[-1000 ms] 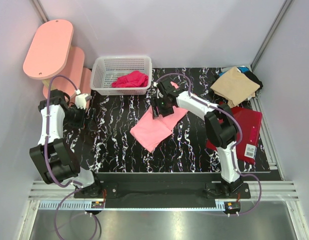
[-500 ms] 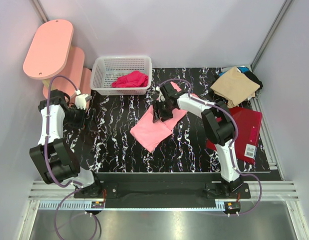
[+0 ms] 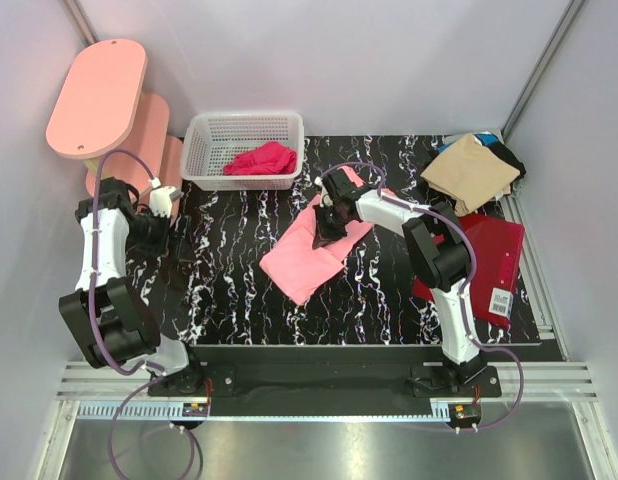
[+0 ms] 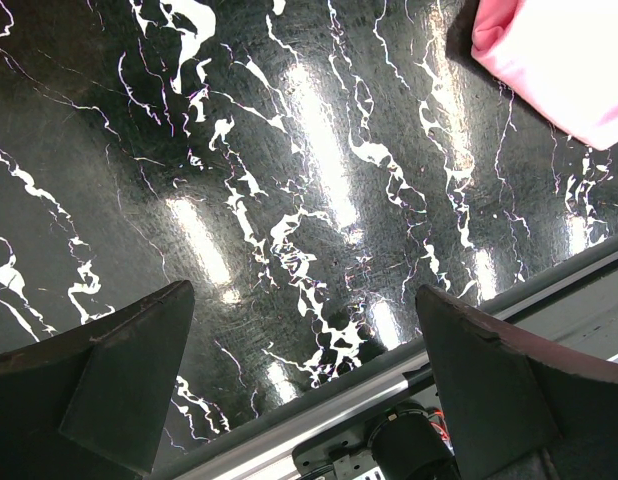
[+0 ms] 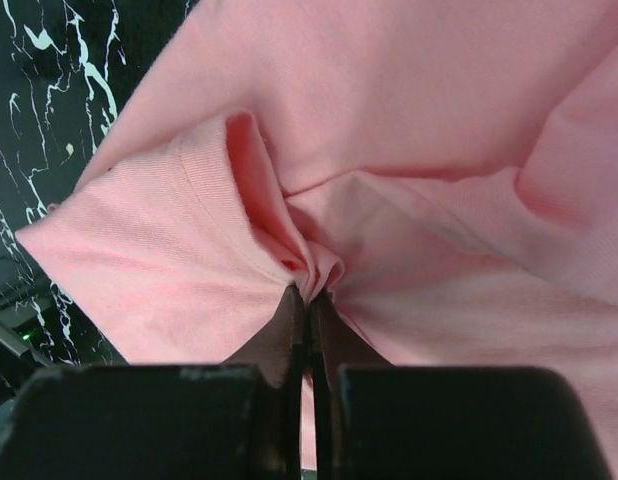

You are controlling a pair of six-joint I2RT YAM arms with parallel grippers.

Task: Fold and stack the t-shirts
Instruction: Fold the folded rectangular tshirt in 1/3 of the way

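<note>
Cloth this limp bunches, so my right fingers [image 5: 277,348] clench a one-o'clock fold of the pink t-shirt [image 3: 305,260]; left fingers [image 4: 119,380] gape.

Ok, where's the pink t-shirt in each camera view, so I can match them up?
Top external: the pink t-shirt lies mid-table, its far end under the right gripper.
Left wrist: only a corner of the shirt shows, at the top right.
Right wrist: the shirt fills most of the frame, with a fold pinched in the shut jaws.
Shared landmark: the black, white-veined tabletop, visible in all three.
</note>
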